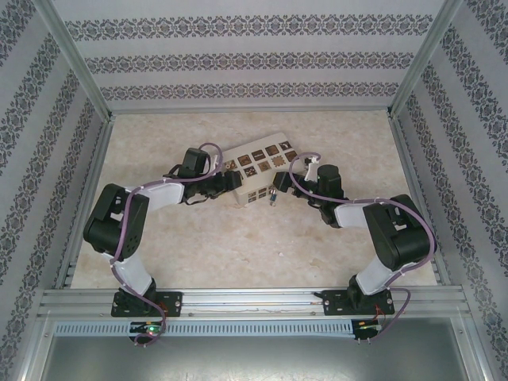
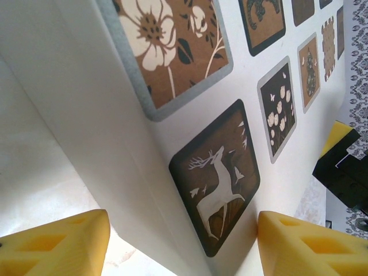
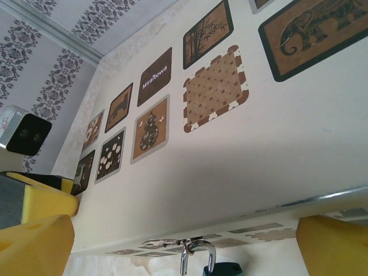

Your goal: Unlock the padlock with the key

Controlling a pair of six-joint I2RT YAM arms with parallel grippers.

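Note:
The cream box (image 1: 255, 168) with dark square tiles lies mid-table. The small padlock (image 1: 272, 197) hangs at its near edge. In the right wrist view its silver shackle (image 3: 198, 254) hooks through a metal hasp on the box front, and the blue body (image 3: 225, 269) sits under the right leg at the frame's bottom. I cannot make out a key. My right gripper (image 3: 184, 253) is open, its yellow fingers (image 3: 35, 247) wide apart on either side of the padlock. My left gripper (image 2: 184, 247) is open and straddles the box's left corner (image 2: 172, 190), with table showing beside the left finger.
Patterned walls (image 1: 238, 59) and metal frame posts (image 1: 75, 59) enclose the pale table (image 1: 238, 246). The right gripper's black and yellow body (image 2: 345, 167) shows past the box in the left wrist view. Bare table lies in front of the box.

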